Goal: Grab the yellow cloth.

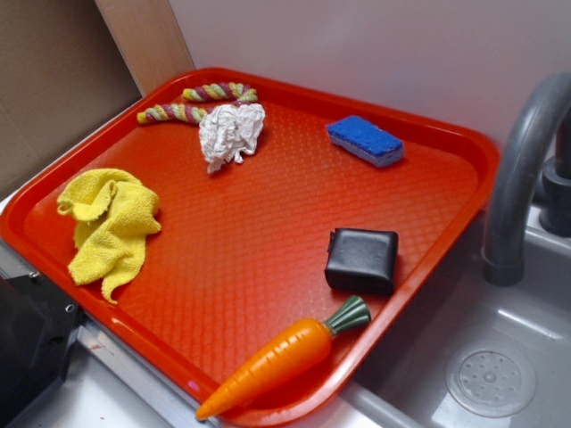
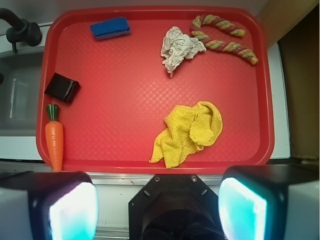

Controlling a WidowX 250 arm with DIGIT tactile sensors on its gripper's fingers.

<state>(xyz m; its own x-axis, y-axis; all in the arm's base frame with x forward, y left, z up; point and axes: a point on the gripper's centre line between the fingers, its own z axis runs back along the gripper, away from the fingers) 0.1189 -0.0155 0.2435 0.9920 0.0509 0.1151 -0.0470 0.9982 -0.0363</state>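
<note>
I see the yellow cloth point(image 2: 189, 132) crumpled on the red tray point(image 2: 125, 100) — my gripper point(image 2: 159, 207) spread wide, holding nothing, clear of it.

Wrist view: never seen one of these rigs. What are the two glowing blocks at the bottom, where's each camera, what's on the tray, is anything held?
It is a WidowX 250, a small robot arm with a two-finger gripper. The wrist picture comes from a camera on the arm looking straight down; the glowing blocks are the fingers, wide apart and holding nothing. The exterior picture is taken from a fixed camera beside the sink.

On the red tray lie the yellow cloth, which is the target, a crumpled white wad, a twisted rope toy, a blue sponge, a small black pouch and a toy carrot. The cloth lies nearest the gripper, untouched.
</note>
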